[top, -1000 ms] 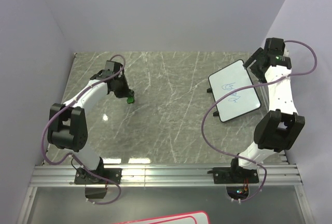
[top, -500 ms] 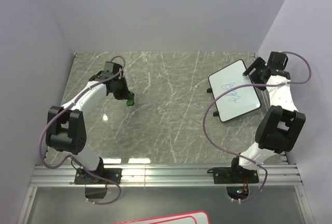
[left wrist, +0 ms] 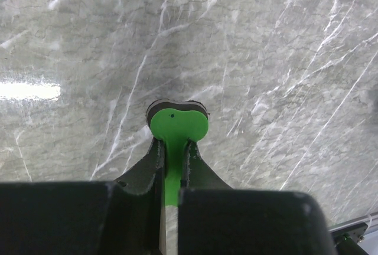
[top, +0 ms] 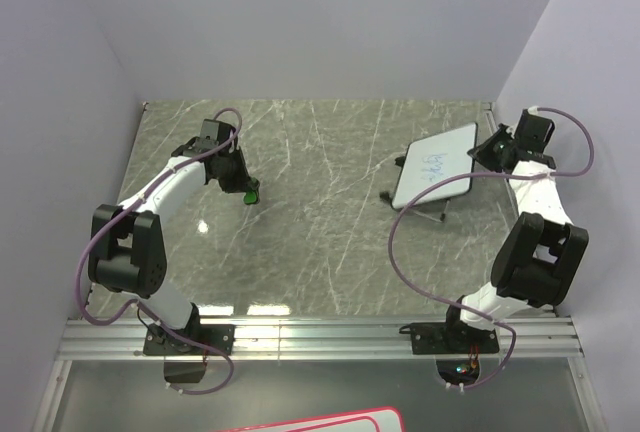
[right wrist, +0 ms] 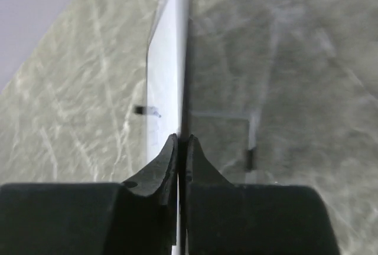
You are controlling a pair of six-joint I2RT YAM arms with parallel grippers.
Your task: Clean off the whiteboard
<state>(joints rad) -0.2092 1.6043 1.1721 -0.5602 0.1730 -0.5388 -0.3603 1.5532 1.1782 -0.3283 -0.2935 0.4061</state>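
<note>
We are pinching the whiteboard (top: pixel 432 170) by its thin edge with our right fingers (right wrist: pixel 174 151), which are pressed tight on it. The board is sticking out ahead of those fingers, tipped up off the worktop (top: pixel 320 232). We cannot tell if its far side is touching down. We are seeing blue scribbles (top: pixel 436 162) on its face, so we think the wiping is not done yet. Our left fingers (left wrist: pixel 158 154) are squeezing shut on a small green block (left wrist: pixel 177 126) with a dark edge. The block is poking out just past their tips. The board is well apart from those left fingers.

What could go wrong? We are only holding a thin rim, so the board could slide out or twist when the block is pushing on it. A hard push could swing the board away and miss the scribbles. The block could also slip sideways, because only its narrow stem is sitting between the 2 fingers.
</note>
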